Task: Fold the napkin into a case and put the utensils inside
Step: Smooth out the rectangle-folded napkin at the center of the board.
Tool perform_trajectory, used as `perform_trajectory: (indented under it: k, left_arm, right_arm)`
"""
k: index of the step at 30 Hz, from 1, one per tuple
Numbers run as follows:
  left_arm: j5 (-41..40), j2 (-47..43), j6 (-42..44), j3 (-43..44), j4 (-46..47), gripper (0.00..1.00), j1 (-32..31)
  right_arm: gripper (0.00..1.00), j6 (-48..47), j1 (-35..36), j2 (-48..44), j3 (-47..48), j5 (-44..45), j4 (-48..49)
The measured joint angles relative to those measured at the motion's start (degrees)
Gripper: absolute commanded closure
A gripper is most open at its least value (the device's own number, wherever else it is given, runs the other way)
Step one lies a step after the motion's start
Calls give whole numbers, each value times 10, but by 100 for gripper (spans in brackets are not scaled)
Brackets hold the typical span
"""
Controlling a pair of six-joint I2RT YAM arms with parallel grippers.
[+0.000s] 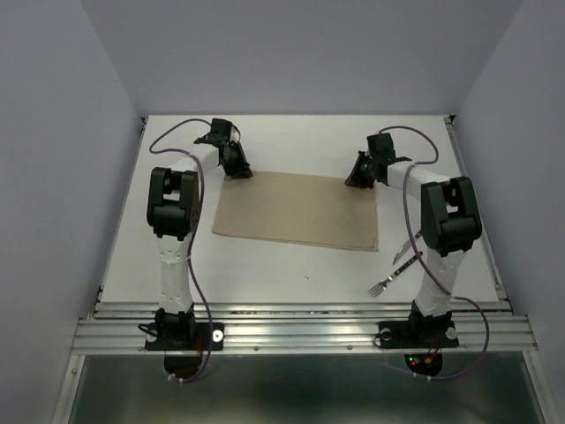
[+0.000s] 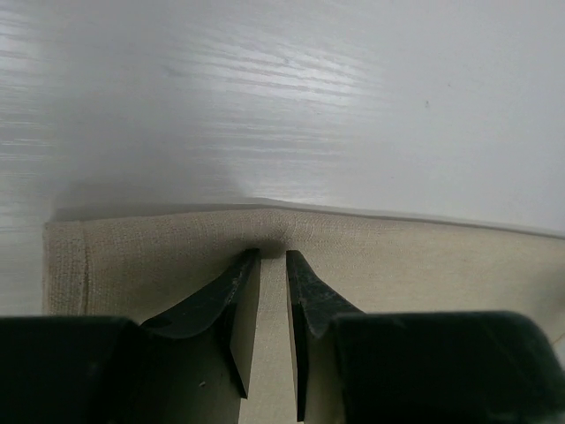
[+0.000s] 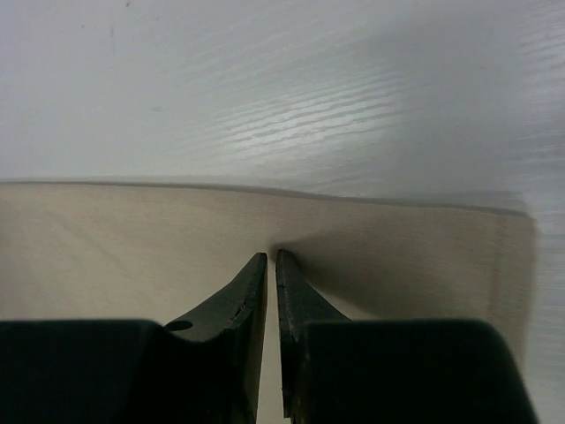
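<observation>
The beige napkin (image 1: 296,210) lies flat on the white table as a wide rectangle. My left gripper (image 1: 237,170) is down at its far left corner and my right gripper (image 1: 357,179) at its far right corner. In the left wrist view the left gripper (image 2: 273,253) has its jaws drawn in narrow on a small pucker of the napkin (image 2: 424,256) just inside the far edge. In the right wrist view the right gripper (image 3: 271,255) is nearly closed on the napkin (image 3: 115,238), which creases at its tips. The fork (image 1: 387,281) and knife (image 1: 406,250) lie near the right arm, the knife partly hidden.
The right arm's upright link (image 1: 448,221) stands just beside the utensils. A metal rail (image 1: 300,331) runs along the near table edge. Grey walls close in the table on the left, right and back.
</observation>
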Motion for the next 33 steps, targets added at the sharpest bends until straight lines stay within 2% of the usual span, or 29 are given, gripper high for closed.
perform_trajectory:
  k: [6, 14, 23, 33]
  left_arm:
    - [0, -2, 4, -7, 8, 69, 27]
    - [0, -6, 11, -15, 16, 69, 32]
    - [-8, -19, 18, -20, 10, 68, 37]
    - [-16, -28, 26, -20, -3, 69, 75]
  right_arm:
    - [85, 1, -33, 5, -1, 13, 0]
    - [86, 2, -64, 4, -18, 14, 2]
    - [86, 2, -64, 4, -18, 13, 2]
    - [86, 2, -64, 4, -20, 14, 2]
